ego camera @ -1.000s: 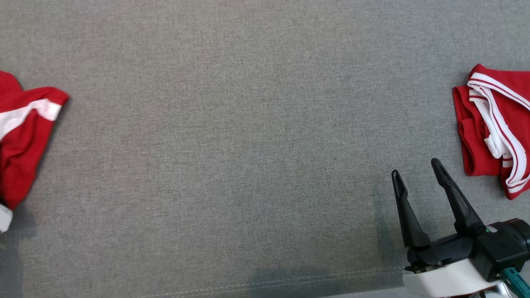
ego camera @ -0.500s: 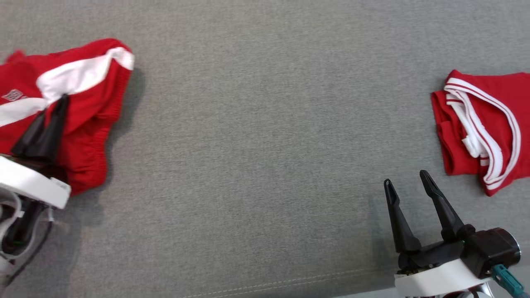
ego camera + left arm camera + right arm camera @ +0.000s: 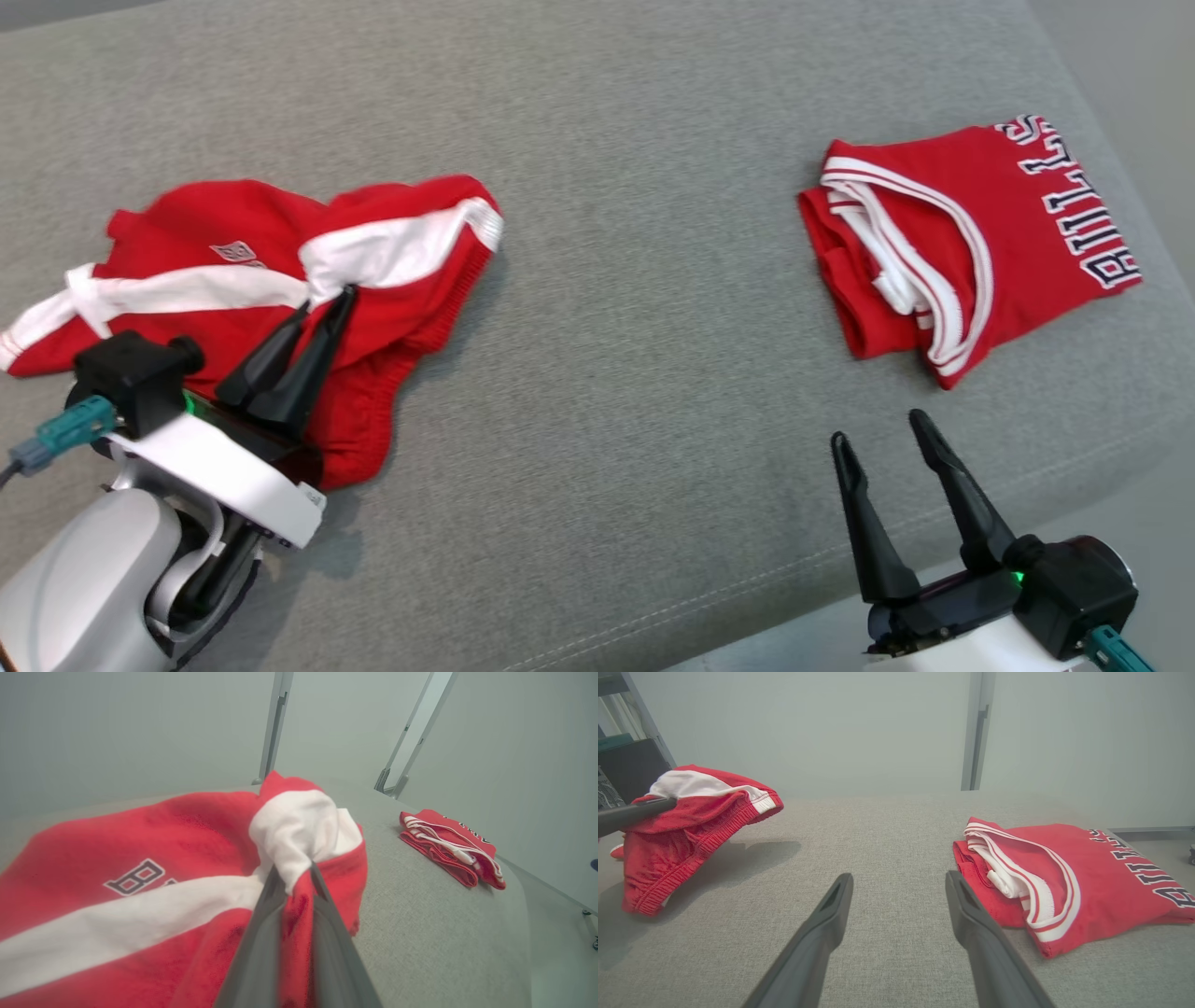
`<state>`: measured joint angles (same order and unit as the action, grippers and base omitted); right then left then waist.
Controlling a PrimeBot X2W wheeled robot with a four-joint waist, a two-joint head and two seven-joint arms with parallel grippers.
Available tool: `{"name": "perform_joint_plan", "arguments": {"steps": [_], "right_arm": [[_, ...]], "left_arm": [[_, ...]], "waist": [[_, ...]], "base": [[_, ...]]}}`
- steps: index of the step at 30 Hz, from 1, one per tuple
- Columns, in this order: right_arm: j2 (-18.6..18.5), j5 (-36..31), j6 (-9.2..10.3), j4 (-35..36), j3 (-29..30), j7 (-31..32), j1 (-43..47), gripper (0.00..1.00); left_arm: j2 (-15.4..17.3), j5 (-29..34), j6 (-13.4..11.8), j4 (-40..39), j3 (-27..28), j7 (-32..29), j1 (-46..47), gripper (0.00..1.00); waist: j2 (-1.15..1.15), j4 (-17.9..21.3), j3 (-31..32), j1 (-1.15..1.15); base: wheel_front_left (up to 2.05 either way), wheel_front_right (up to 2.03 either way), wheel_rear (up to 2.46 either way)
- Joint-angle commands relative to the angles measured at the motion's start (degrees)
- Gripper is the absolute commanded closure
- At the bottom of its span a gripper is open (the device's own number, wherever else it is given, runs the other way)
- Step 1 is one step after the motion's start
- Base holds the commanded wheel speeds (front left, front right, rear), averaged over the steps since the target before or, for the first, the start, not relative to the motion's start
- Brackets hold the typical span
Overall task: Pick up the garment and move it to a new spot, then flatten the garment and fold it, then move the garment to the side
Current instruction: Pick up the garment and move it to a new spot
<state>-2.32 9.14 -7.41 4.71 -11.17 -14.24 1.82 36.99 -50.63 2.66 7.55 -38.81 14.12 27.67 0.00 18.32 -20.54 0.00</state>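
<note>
- My left pincer is clamped narrow on a bunched fold of the red shorts, right where the white stripe meets the red; the left wrist view shows cloth pinched between its fingers.
- The shorts hang crumpled from that grip at the left of the grey counter. In the right wrist view their upper part is lifted and casts a shadow, while the lower hem seems to trail on the surface.
- My right pincer stands wide and empty over the near edge, just short of the folded red jersey, which I take to be already set aside.
- I judge this to be the first step: carrying the garment to a new spot.
- Next I need to lower it onto bare counter near the middle, well apart from the jersey, let go, then bring both pincers to the edges to spread it flat.
- Against the earlier frames, the head camera has turned, so the whole picture has shifted. Even so, the gap between shorts and jersey has narrowed, so the shorts have travelled inward. The right pincer's spread looks unchanged.
</note>
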Motion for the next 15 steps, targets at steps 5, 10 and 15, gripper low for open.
{"name": "perform_joint_plan", "arguments": {"steps": [5,10,15], "right_arm": [[-0.6,0.6,-0.08,2.4,-2.8,-0.7,0.7,0.00],[-0.6,0.7,-0.08,2.5,-2.1,-0.7,0.5,0.00],[-0.6,0.6,-0.08,1.5,-1.4,-0.7,-0.9,0.00]], "left_arm": [[2.2,2.4,-4.1,-2.9,1.2,-1.7,-0.2,0.25],[3.1,3.2,-4.2,-2.5,1.7,-0.9,-0.9,0.00],[3.7,3.8,-3.5,-1.5,3.9,0.3,-1.1,0.00]], "waist": [[0.00,3.9,0.2,0.00],[0.00,2.3,0.5,0.00],[0.00,-0.7,1.4,0.00]], "base": [[0.00,0.00,0.00],[0.00,0.00,0.00],[0.00,0.00,0.00]]}}
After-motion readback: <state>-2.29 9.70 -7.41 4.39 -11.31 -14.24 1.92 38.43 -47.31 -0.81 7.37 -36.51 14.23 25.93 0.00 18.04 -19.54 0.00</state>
